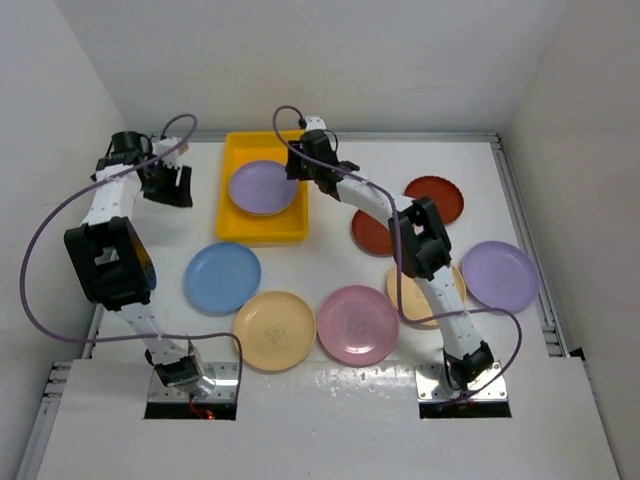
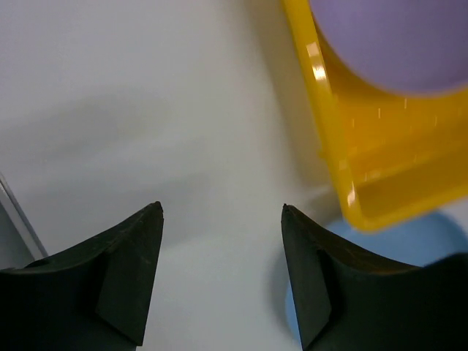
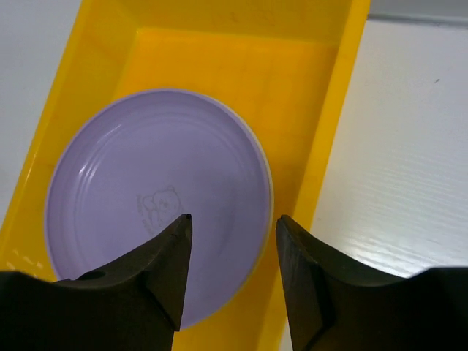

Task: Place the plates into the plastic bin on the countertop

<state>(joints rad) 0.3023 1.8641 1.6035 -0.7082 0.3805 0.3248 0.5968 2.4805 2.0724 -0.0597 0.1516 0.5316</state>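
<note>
The yellow plastic bin [image 1: 240, 232] stands at the back of the white countertop [image 1: 325, 265] with a lilac plate [image 1: 263, 187] lying in it. My right gripper [image 1: 300, 166] is open and empty, hovering over the lilac plate's [image 3: 153, 197] right edge inside the bin [image 3: 322, 146]. My left gripper [image 1: 179, 187] is open and empty over bare table left of the bin [image 2: 344, 146]. Several plates lie on the table: blue [image 1: 222, 277], tan-yellow [image 1: 274, 330], pink [image 1: 357, 324], a second lilac [image 1: 499, 274], two dark red [image 1: 435, 198] [image 1: 372, 235].
Another tan-yellow plate [image 1: 422, 300] lies partly under my right arm. A metal rail [image 1: 525, 240] runs along the table's right edge, with white walls at the back and sides. The blue plate [image 2: 409, 234] shows just beyond the bin's corner in the left wrist view.
</note>
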